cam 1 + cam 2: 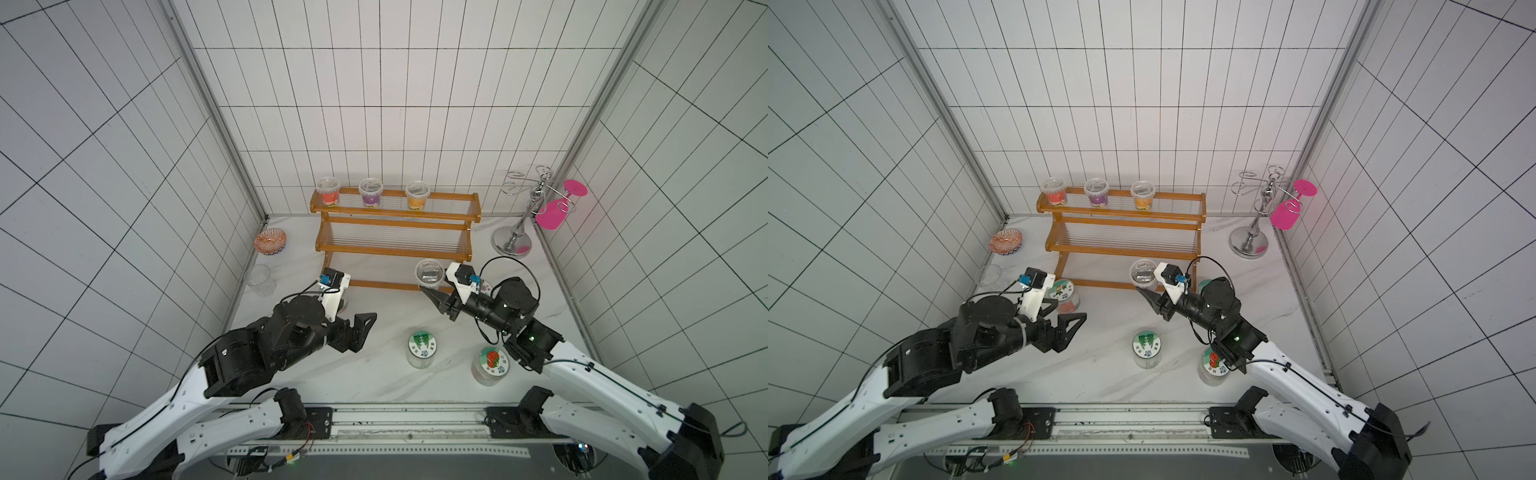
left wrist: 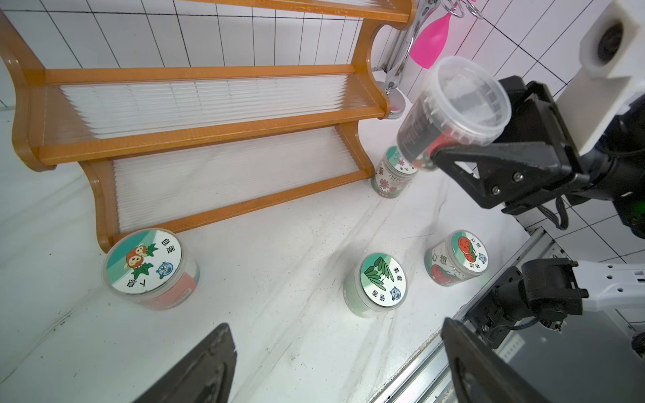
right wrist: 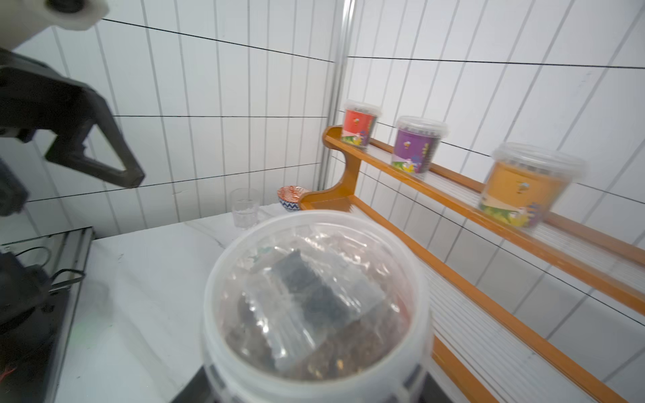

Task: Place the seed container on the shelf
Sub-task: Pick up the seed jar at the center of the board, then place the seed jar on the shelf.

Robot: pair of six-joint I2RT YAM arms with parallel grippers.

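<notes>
You have the seed container (image 1: 430, 273), a round clear-plastic tub with a translucent lid and dark contents, lifted off the table just in front of the right end of the shelf's (image 1: 390, 250) lowest tier. The right gripper (image 1: 435, 289) pinches its wall, with the arm reaching high toward the rack. The shelf is glossy orange-brown wood with tiers of clear rods. Its top tier carries a red tub (image 1: 328, 192), a purple tub (image 1: 370, 193) and an orange tub (image 1: 417, 195). The left gripper (image 1: 1064, 312) hangs spread wide, holding nothing.
</notes>
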